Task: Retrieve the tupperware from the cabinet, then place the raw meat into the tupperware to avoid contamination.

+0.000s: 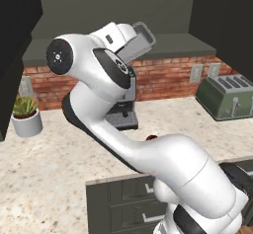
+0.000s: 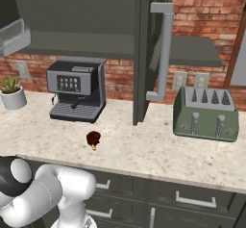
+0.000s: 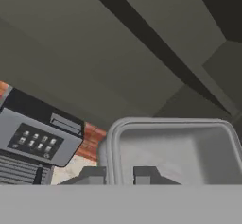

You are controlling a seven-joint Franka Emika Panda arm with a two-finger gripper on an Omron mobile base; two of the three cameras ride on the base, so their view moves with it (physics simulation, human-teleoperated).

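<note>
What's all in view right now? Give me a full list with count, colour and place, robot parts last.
tupperware: one, grey, held up in the air above the coffee machine, gripper shut on its rim
raw meat: one, dark reddish-brown, on the counter in front of the coffee machine
cabinet: one, dark grey-green, on the wall, door open, silver bar handle
coffee machine: one, black and grey, on the counter by the brick wall
toaster: one, green-grey, right end of the counter
potted plant: one, green in a white pot, left end of the counter
gripper: one, dark fingers, closed on the tupperware's near wall
</note>
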